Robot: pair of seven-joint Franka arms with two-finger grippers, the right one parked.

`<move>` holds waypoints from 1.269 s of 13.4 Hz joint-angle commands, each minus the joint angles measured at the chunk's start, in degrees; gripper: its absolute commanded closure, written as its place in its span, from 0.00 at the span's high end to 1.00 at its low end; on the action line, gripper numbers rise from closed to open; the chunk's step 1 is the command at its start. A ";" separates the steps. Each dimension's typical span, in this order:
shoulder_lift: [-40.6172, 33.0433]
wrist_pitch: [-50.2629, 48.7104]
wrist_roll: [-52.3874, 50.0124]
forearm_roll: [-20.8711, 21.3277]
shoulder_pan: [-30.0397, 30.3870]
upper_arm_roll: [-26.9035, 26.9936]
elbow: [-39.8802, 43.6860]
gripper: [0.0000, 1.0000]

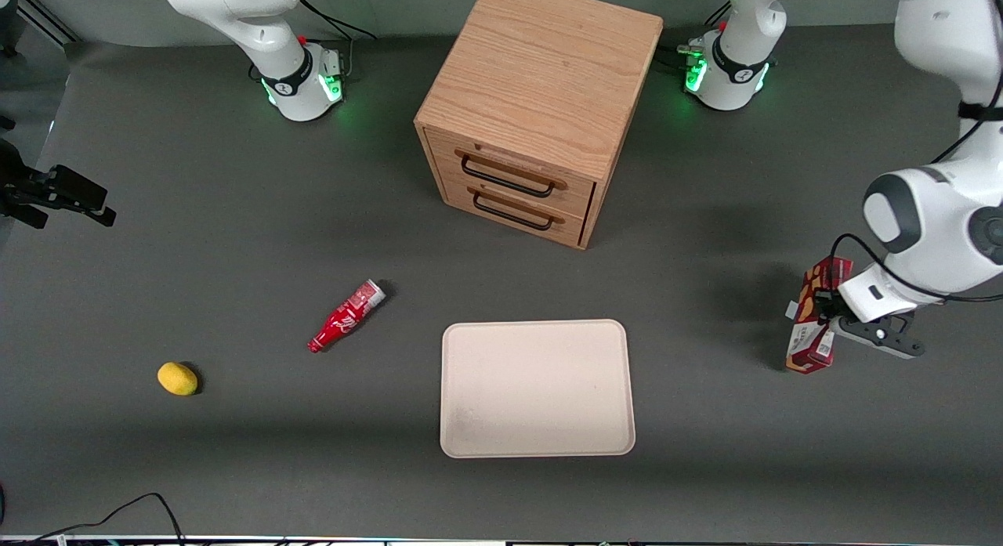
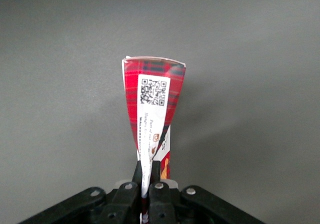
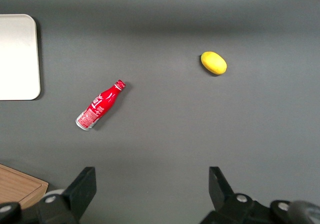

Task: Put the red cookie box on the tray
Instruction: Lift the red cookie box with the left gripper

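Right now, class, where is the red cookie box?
The red cookie box is upright in the shut gripper, toward the working arm's end of the table, apart from the tray.

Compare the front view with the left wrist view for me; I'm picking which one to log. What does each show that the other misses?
Front only: the tray, wooden drawer cabinet, red bottle and lemon. Left wrist only: the QR-code label on the box's end. Both: the red cookie box held off the table by the tool, fingers shut on it, toward the working arm's end.
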 commanded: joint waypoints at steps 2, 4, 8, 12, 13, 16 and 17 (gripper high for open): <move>-4.55 -25.92 -6.93 2.50 -0.55 0.19 16.02 0.00; -4.37 -36.67 -9.14 3.30 -0.73 0.19 25.97 0.00; -4.37 -43.39 -12.13 5.58 -3.62 0.11 34.88 0.00; -0.35 -43.31 -23.17 5.32 -8.79 -0.33 40.23 0.00; 2.89 -43.40 -27.91 5.32 -10.99 -0.33 44.08 0.00; 11.95 -41.65 -41.36 5.23 -17.67 -0.33 52.53 0.00; 15.02 -40.51 -44.10 5.32 -19.43 -0.25 54.73 0.00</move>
